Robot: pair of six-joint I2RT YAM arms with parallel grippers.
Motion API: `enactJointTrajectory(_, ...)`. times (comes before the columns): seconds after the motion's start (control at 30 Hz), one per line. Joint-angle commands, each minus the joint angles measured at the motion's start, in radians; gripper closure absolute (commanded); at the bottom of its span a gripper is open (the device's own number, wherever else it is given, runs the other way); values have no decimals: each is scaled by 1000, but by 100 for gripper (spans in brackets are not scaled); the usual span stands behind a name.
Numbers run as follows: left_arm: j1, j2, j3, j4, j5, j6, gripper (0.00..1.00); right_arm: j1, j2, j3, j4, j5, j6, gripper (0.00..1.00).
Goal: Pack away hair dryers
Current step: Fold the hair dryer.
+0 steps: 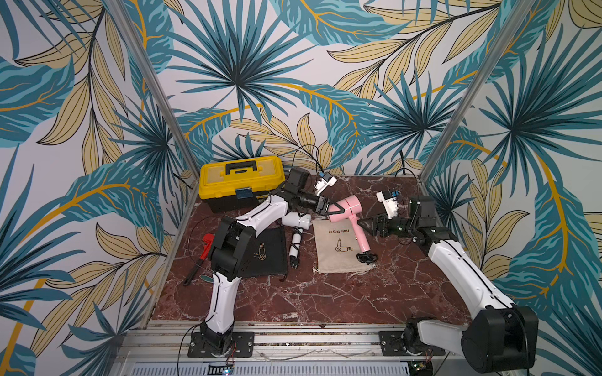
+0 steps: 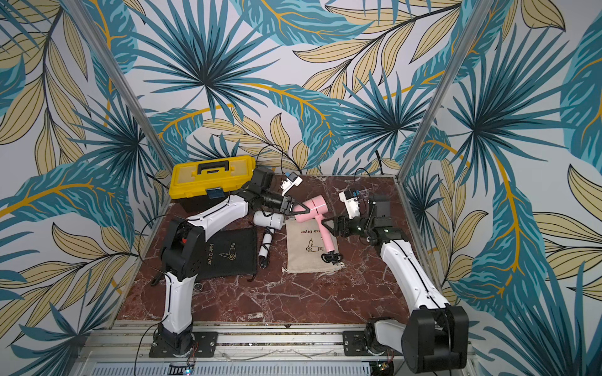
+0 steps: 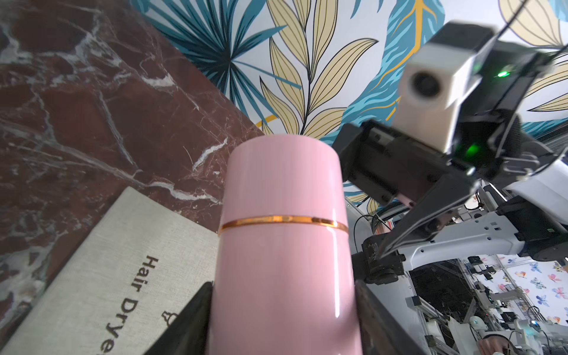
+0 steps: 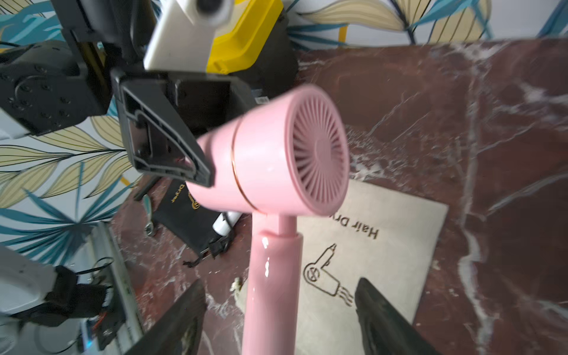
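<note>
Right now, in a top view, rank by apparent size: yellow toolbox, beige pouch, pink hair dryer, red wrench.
1. yellow toolbox
2. beige pouch, partly covered
3. pink hair dryer, held up, so nearness may inflate it
4. red wrench, thin

Pink hair dryer [image 1: 348, 205] held by barrel, white hair dryer [image 1: 298, 220] lying flat

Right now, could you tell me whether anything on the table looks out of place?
Yes: a red pipe wrench lies near the black pouch, and a yellow toolbox sits behind them; neither belongs with hair dryers. The left gripper grips the pink hair dryer by its barrel.
</note>
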Motion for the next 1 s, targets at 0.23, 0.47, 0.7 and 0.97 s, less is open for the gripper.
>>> enactJointTrajectory(0.23,35,10,117,29,133,34,100,-2,100,-34,-74,-222,34,43)
enactJointTrajectory(0.47,35,13,112,29,132,51,100,4,104,-68,42,-307,121,62)
enactJointTrajectory(0.7,31,21,133,28,119,48,100,21,89,-130,271,-350,284,87)
enactJointTrajectory(0.97,-4,-27,42,28,52,64,100,21,14,-232,688,-223,616,100)
